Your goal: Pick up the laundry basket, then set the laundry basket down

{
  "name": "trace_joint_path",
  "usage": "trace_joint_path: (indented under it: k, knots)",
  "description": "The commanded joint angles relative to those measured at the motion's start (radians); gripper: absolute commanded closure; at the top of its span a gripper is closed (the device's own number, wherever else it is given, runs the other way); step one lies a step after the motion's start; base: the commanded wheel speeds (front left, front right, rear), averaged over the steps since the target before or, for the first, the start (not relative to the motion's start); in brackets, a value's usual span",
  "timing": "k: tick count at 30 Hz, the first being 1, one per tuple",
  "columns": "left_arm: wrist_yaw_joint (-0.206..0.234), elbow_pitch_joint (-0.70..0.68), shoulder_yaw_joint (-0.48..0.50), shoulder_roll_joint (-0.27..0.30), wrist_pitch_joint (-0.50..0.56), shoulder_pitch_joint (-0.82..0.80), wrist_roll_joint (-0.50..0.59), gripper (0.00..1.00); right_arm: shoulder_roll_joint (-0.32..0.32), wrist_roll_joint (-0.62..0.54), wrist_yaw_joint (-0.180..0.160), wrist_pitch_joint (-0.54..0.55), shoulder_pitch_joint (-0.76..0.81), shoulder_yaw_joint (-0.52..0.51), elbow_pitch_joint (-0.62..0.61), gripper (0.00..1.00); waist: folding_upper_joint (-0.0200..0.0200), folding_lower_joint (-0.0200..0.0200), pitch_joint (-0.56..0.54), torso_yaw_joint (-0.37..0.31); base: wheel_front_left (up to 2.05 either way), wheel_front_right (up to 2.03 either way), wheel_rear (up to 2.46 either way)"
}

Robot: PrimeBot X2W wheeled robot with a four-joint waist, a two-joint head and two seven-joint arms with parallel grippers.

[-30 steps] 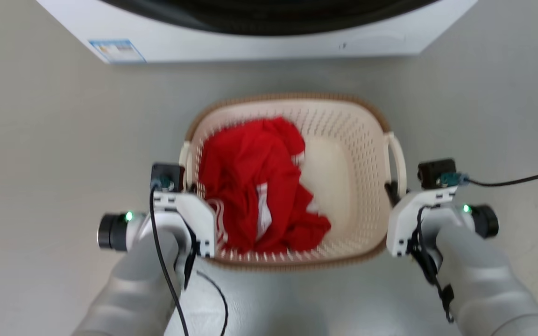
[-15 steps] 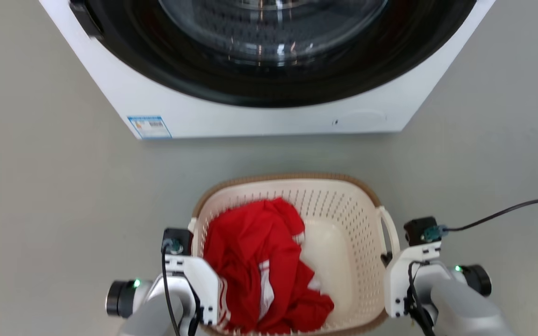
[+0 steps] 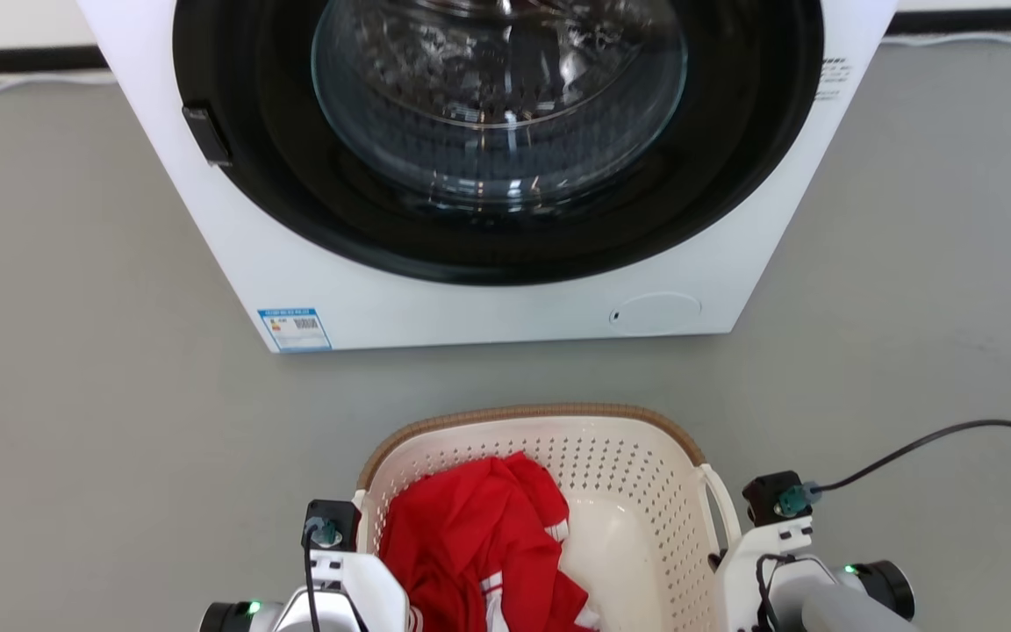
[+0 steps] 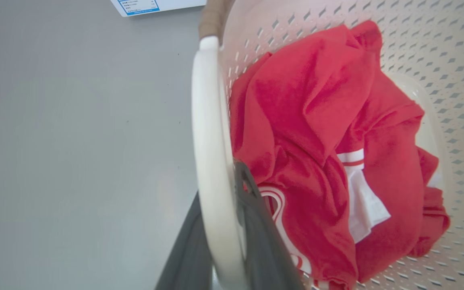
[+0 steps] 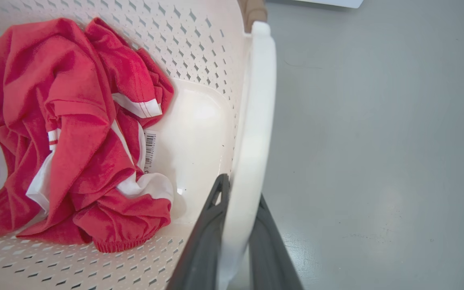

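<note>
1. The left tool [image 4: 219,189] is clamped on the left loop handle [image 4: 210,129] of the laundry basket [image 3: 525,411], one finger on either side. The right tool [image 5: 242,188] grips the right loop handle [image 5: 257,117] likewise.
2. Holding both handles probably keeps the load level.
3. The basket sits between the two tools; it is off the floor [image 3: 111,439].
4. A red garment [image 3: 479,535] lies inside, nearer the left tool.
5. Ahead of both tools stands a washing machine [image 3: 470,312], which limits forward travel. A black cable [image 3: 935,434] trails beside the right tool.
</note>
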Motion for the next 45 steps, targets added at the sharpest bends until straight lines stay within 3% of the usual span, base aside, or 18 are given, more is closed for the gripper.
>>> trace_joint_path:
  k: [1, 45]
  knots:
    - [-0.002, -0.013, 0.002, 0.007, -0.012, -0.008, -0.009, 1.00, 0.014, 0.012, 0.007, 0.003, 0.015, 0.034, -0.027, 1.00, 0.0000, 0.0000, -0.021, -0.006, 0.00, 0.00, 0.00]
    - [0.002, -0.012, -0.146, 0.007, -0.036, 0.039, -0.177, 1.00, 0.014, 0.125, 0.007, -0.005, 0.056, 0.153, 0.008, 1.00, 0.0000, 0.0000, -0.126, -0.056, 0.00, 0.00, 0.00]
